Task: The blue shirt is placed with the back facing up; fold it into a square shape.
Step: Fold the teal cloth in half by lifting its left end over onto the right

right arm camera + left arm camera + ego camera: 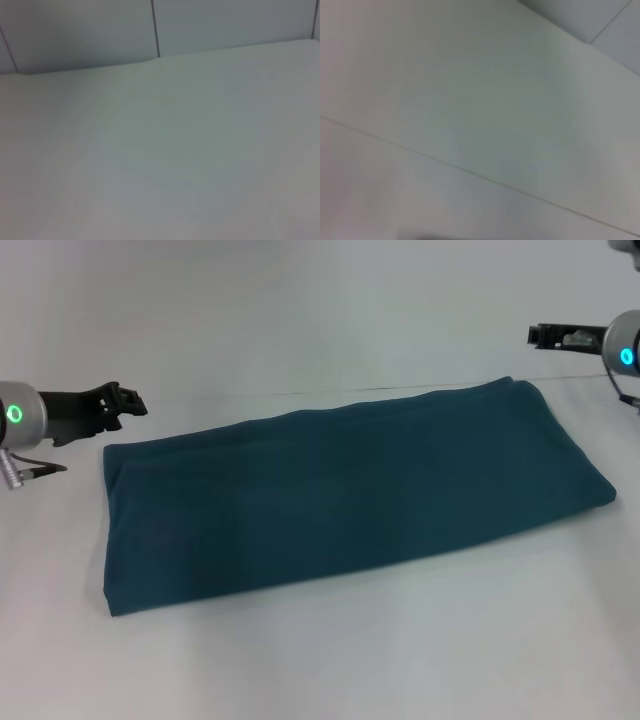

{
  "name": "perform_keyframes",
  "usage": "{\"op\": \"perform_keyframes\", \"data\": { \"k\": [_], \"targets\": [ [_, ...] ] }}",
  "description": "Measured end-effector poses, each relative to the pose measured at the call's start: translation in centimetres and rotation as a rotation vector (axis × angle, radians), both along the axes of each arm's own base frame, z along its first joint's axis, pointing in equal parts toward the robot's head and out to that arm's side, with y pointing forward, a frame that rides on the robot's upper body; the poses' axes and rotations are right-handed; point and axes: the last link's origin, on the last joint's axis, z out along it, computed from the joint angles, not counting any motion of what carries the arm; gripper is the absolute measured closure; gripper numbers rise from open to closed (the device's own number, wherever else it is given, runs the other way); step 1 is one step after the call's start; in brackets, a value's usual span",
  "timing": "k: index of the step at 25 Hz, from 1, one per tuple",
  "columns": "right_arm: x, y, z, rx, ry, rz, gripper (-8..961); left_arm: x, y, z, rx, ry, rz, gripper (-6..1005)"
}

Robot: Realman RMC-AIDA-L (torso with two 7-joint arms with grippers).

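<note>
- While the large dark teal-blue cotton shirt (340,495) lies as a long folded band across the middle of the white table (330,660), one crosswise fold remains, judged.
- Left gripper (128,400), nine o'clock, clear of the cloth; whether spread, cannot tell.
- Right gripper (545,336), two o'clock, apart; likewise cannot tell.
- Advice: pinch both corners of one short end, carry level, align edges.

A white table (320,660) carries the blue shirt (340,490), folded long.
</note>
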Motion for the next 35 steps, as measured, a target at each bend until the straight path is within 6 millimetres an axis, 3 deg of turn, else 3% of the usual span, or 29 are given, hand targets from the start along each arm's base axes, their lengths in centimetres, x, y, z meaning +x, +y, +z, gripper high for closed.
{"op": "perform_keyframes", "data": {
  "k": [1, 4, 7, 9, 10, 15, 23, 26, 35],
  "targets": [
    [0.1, 0.0, 0.3, 0.004, 0.007, -0.004, 793, 0.0, 0.0, 0.1, 0.006, -0.003, 0.000, 789],
    [0.7, -0.2, 1.1, 0.007, 0.040, -0.023, 569, -0.3, -0.2, 0.5, 0.019, -0.018, 0.004, 731],
    [1.5, -0.9, 1.8, -0.018, 0.102, -0.042, 415, -0.4, -0.5, 0.8, 0.027, -0.048, 0.001, 673],
    [1.9, -1.6, 2.2, -0.041, 0.154, -0.042, 312, -0.4, -0.9, 0.9, 0.031, -0.092, -0.011, 534],
    [2.1, -2.2, 2.2, -0.052, 0.185, -0.039, 299, -0.5, -1.4, 0.9, 0.029, -0.122, -0.026, 464],
    [2.9, -6.1, 2.2, -0.126, 0.404, 0.031, 232, -1.2, -4.1, 0.5, 0.012, -0.305, -0.086, 366],
    [5.0, -12.8, 2.9, -0.181, 0.741, 0.133, 165, -3.1, -8.3, -0.1, -0.007, -0.516, -0.108, 375],
    [5.7, -15.8, 2.0, -0.243, 0.846, 0.164, 165, -4.5, -10.2, -0.9, -0.006, -0.599, -0.084, 375],
    [6.4, -17.9, 0.4, -0.304, 0.877, 0.171, 165, -7.9, -13.6, -3.5, 0.008, -0.690, 0.039, 375]
  ]
}}
